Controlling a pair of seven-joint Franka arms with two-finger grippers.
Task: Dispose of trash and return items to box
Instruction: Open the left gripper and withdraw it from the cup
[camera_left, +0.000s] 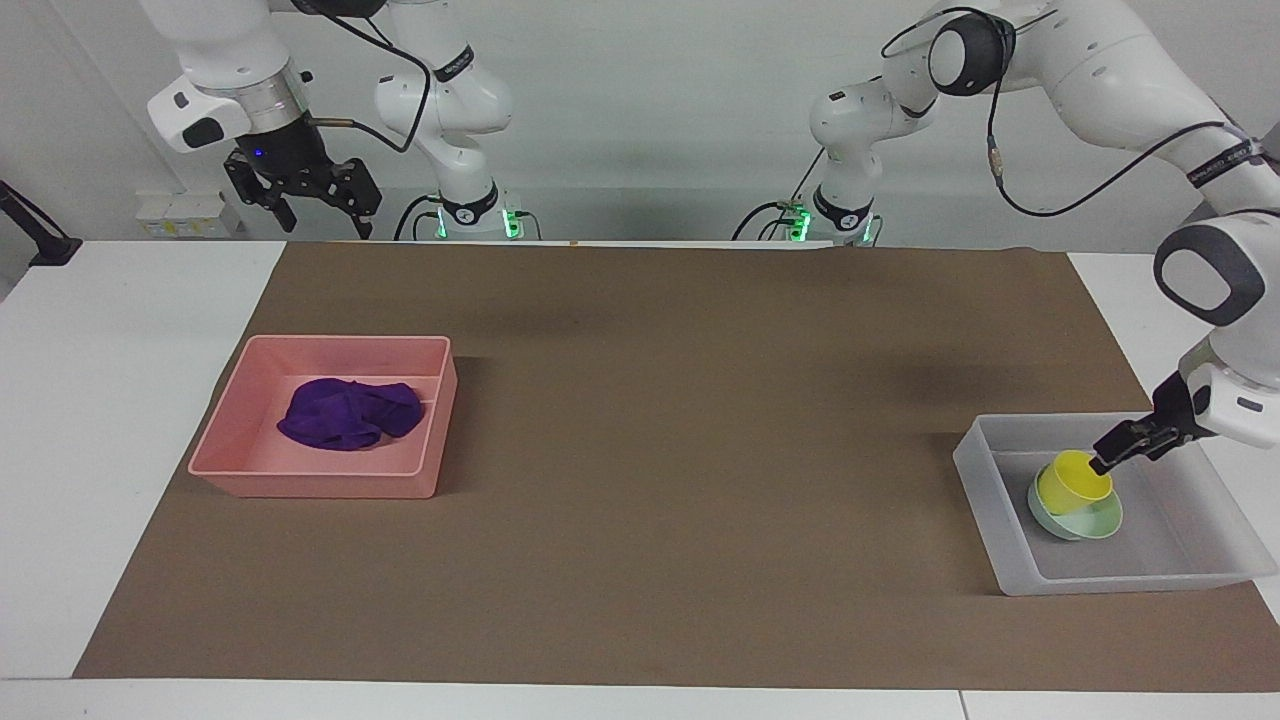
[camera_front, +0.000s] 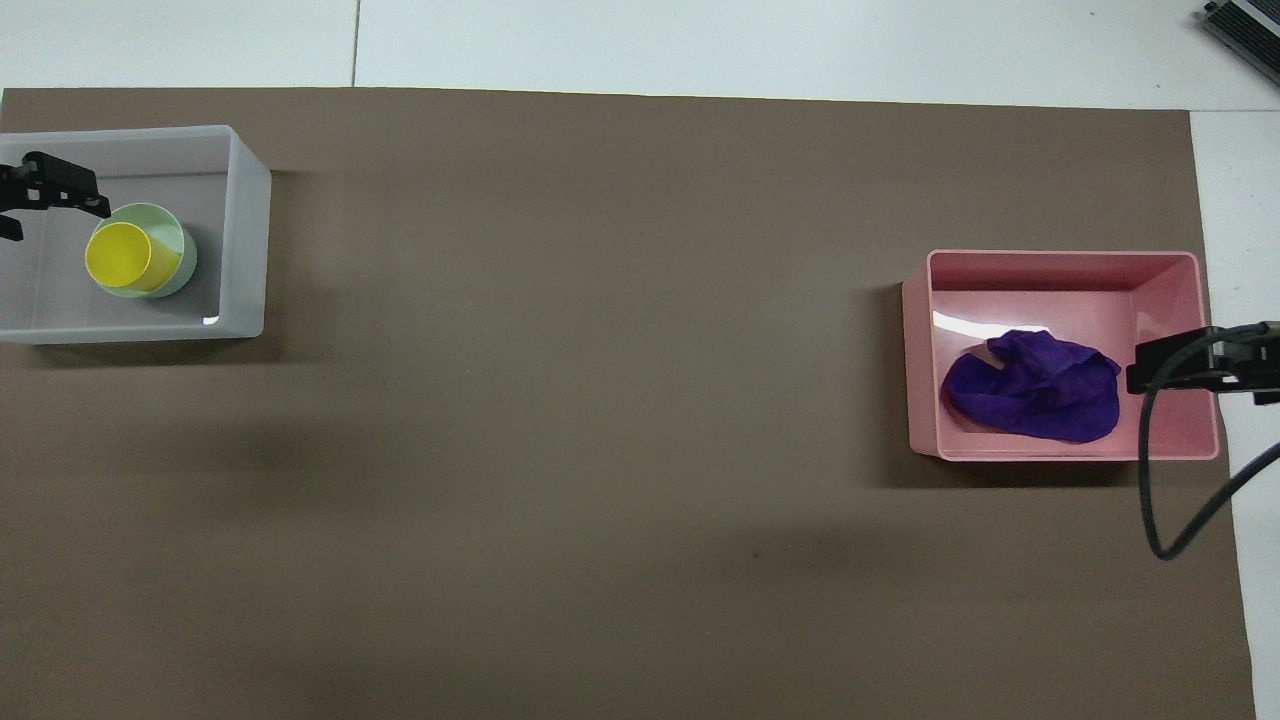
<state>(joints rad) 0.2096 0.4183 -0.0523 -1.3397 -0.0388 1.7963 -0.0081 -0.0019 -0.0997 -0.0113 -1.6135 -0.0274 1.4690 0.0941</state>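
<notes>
Hanging high near its own base, over the worktop (camera_left: 640, 620) edge at the right arm's end, the right gripper (camera_left: 318, 205) waited with fingers spread, carrying nothing. Farther from the robots, the purple rag (camera_left: 348, 414) lay bunched in the pink bin (camera_left: 300, 480), so trash looked disposed of. At the left arm's end, the translucent box (camera_left: 1010, 570) held the mint bowl (camera_left: 1095, 522) with the yellow cup (camera_left: 1072, 480) nested upright inside it, stacked to save room. Left gripper (camera_left: 1125, 447) hovered just beside the cup rim, fingers apart, gripping nothing. Task looked essentially complete.
</notes>
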